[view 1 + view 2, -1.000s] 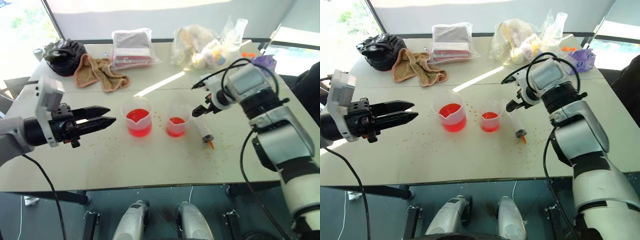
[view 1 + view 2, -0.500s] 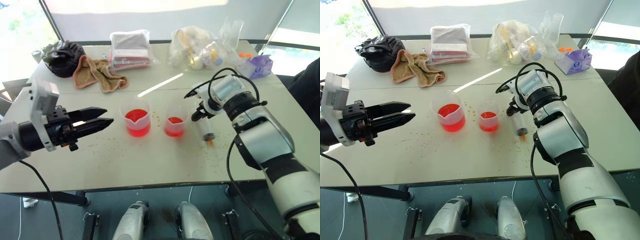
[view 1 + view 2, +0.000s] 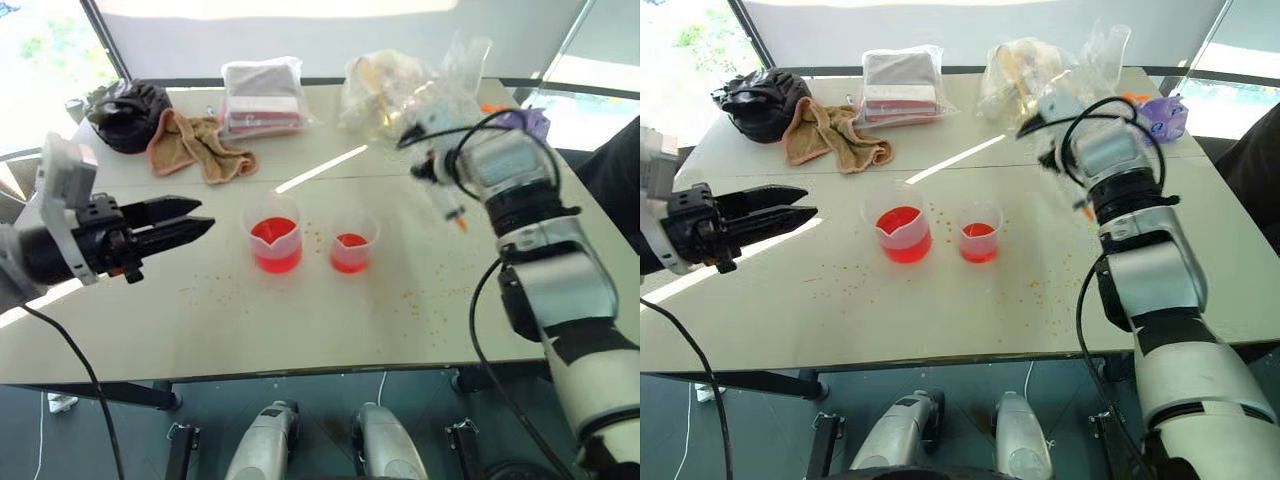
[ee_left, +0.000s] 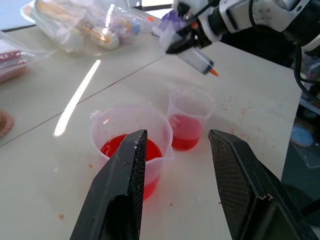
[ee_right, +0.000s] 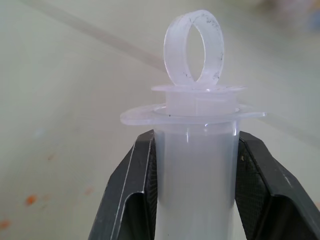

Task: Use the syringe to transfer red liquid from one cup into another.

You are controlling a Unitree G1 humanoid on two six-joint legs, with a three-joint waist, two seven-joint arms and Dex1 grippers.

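Left claw (image 3: 190, 222) hangs over the left part of the pale tabletop (image 3: 230, 330), black fingers spread, nothing between them, aimed toward the cups.

Right of it, mid-tabletop: the larger clear plastic spouted beaker (image 3: 275, 233), red-orange liquid (image 3: 274, 236) in the bottom third. Just beside it on the right, not touching, the smaller narrower clear plastic cup (image 3: 352, 242), with a shallower layer of red. Orange droplets speckle the tabletop around both.

Right and further back: right claw (image 4: 176, 44) is pinching the large clear plastic syringe (image 4: 197, 59) across its fat barrel, just under the finger flange; ring-ended plunger (image 5: 194, 47) looks fully pushed in. Syringe is clear of the tabletop, orange tip (image 4: 214, 72) angled down, above and to the right of the small cup. Barrel looks empty.

Handling, my read:
- syringe is light, rigid, smooth plastic; a wet barrel will slip, so the flange makes a good stop against the pads
- barrel grip leaves the plunger free, and the ring is the obvious hold for the left claw
- cups are thin, light, easy to tip; the tip should go in straight, no side load on the rim
- beaker wants bracing low on the wall if steadied
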